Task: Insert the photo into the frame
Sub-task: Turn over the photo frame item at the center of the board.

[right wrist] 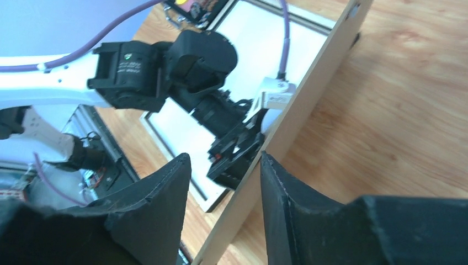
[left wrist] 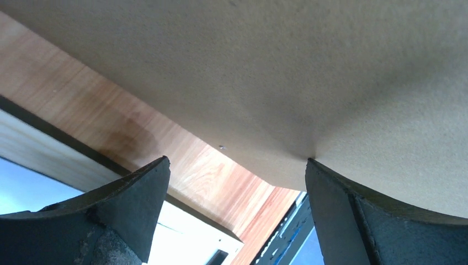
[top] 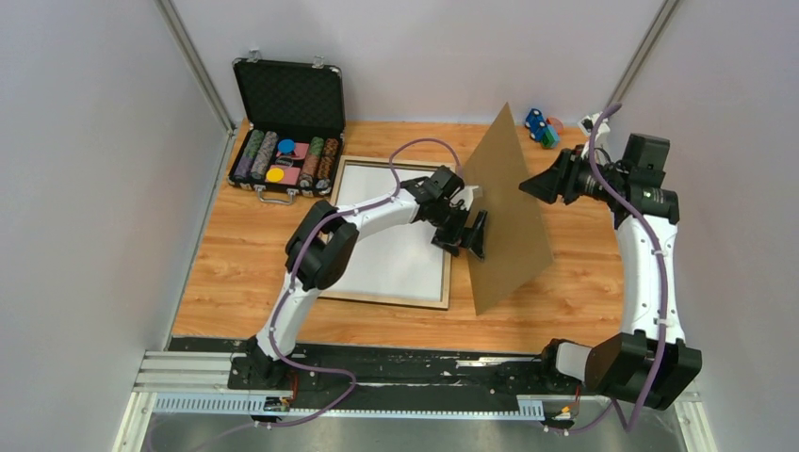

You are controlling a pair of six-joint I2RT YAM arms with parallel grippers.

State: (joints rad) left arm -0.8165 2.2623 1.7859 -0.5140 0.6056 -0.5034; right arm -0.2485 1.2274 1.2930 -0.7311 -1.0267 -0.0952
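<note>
The frame (top: 386, 299) lies flat on the table left of centre, pale wood rim up, its inside plain white. The photo is out of view. A brown backing board (top: 504, 217) stands tilted on its edge just right of the frame. My left gripper (top: 468, 235) is open against the board's left face; in the left wrist view the board (left wrist: 276, 66) fills the top above the gripper (left wrist: 237, 182) and the frame's rim (left wrist: 49, 160) lies below. My right gripper (top: 529, 186) is at the board's right side. Its jaws (right wrist: 225, 165) stand open around the board's edge (right wrist: 309, 94), which rests by the right finger.
An open black chip case (top: 287, 122) with several rows of chips stands at the back left. Small coloured toys (top: 542, 125) lie at the back right. Grey walls close in both sides. A black rail (top: 405, 363) runs along the near edge.
</note>
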